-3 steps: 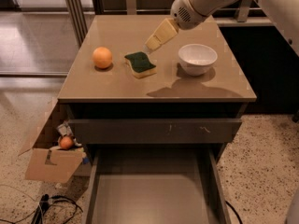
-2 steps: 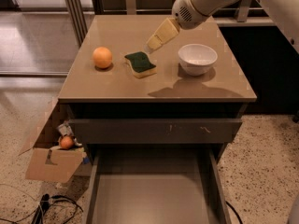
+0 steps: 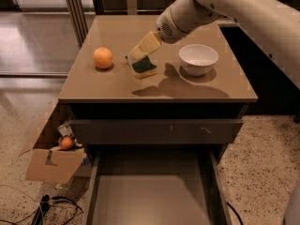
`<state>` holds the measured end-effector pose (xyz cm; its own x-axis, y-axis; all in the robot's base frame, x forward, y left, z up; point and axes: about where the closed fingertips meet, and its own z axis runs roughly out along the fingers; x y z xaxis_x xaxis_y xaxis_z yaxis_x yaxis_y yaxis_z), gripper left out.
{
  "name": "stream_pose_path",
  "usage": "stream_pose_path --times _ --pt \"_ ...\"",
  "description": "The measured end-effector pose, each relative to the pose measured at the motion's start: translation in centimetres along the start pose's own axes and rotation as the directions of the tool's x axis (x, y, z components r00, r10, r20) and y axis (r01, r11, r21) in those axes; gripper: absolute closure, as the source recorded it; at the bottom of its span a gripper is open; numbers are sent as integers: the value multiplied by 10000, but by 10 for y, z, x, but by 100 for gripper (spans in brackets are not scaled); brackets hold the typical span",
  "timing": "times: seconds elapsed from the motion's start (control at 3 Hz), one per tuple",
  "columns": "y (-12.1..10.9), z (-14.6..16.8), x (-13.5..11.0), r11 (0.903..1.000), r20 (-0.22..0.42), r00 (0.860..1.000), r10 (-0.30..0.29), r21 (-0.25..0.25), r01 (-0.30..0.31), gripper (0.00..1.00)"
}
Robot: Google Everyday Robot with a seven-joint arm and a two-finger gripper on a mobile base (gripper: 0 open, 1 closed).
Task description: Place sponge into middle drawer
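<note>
Evidently, the sponge is laid near the middle of the cabinet top. The gripper is angled down over that middle for a pick, and its spread cannot be told. Below that top, the middle drawer is left open, ready.

The sponge is lying green side up on the table, the gripper at its far edge; the drawer is standing open below.
</note>
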<state>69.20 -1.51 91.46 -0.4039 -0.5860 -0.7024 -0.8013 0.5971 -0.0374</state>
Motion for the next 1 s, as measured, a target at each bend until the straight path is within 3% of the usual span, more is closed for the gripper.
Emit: stream_pose_path --times 0.33,1.0 --pt "17 41 -3 9990 198 9989 420 -128 -417 0" --pt "19 94 2 9978 -131 9983 574 333 -570 0"
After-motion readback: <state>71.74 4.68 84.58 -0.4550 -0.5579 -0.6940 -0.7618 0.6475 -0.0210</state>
